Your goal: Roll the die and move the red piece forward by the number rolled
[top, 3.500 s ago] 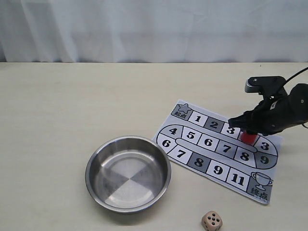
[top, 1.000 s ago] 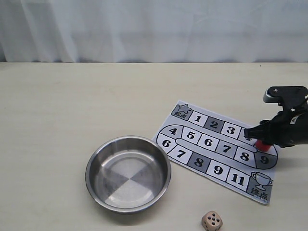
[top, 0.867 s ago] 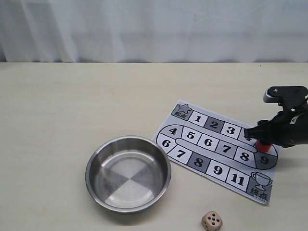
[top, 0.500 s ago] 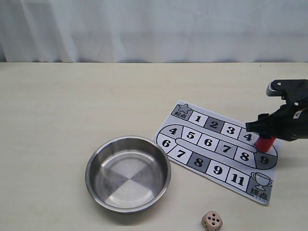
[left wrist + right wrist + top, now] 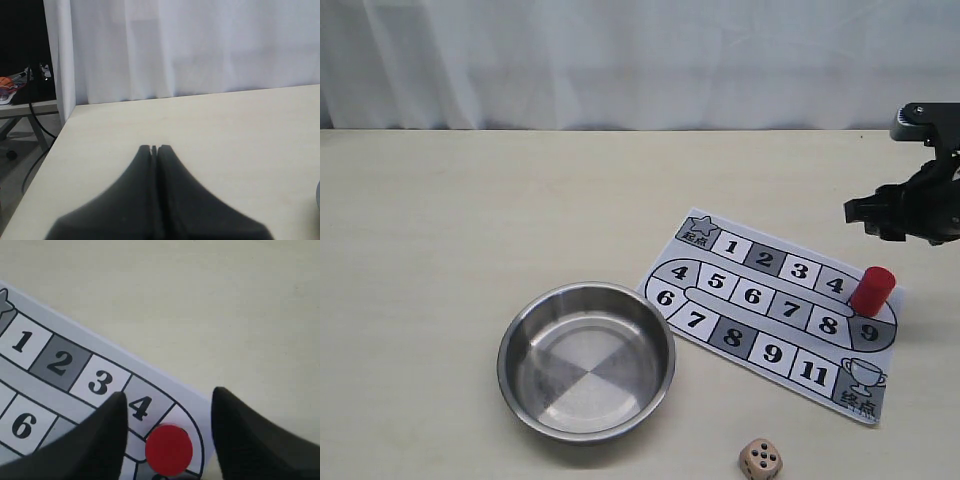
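Finding the red piece (image 5: 872,289) upright on the board (image 5: 773,352) at right of frame, the right gripper (image 5: 868,216) wide open and empty above it, judged it light, rigid, best pinched across its sides.

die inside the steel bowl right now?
No, the die sits on the table, well apart from the steel bowl.

Steel bowl (image 5: 586,362) on the beige table (image 5: 470,220) just beside the numbered board (image 5: 752,297), white curtain (image 5: 620,60) behind
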Robot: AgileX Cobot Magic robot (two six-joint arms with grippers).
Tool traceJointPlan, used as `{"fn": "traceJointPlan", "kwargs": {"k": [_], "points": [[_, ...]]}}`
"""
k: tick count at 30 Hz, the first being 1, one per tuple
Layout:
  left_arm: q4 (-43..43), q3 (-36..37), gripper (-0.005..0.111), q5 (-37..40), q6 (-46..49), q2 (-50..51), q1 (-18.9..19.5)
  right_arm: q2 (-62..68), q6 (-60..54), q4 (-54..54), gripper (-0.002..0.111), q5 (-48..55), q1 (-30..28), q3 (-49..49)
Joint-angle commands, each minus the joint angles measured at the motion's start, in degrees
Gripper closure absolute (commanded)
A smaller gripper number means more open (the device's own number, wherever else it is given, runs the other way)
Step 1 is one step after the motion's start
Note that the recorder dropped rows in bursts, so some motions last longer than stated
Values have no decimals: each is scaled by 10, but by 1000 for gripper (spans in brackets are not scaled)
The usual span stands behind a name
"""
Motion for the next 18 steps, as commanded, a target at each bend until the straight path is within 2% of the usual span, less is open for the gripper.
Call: {"fn": "traceJointPlan", "kwargs": {"k": [1,7,13,15,18], "points": [[-2,1,107,-7,-3,-1,0,-4,15,1,77,83,-3,-40],[-2,1,107,-7,-3,-1,0,-4,15,-4,104,147,-3,-88],[-2,1,107,-7,-3,-1,0,-3,12,-3,104,182,-41,-124],[-2,1,107,-7,-3,-1,0,-3,-28,5,104,182,-62,-126],[-2,1,107,-7,-3,-1,0,-3,-137,90,104,209,-66,-126]]}}
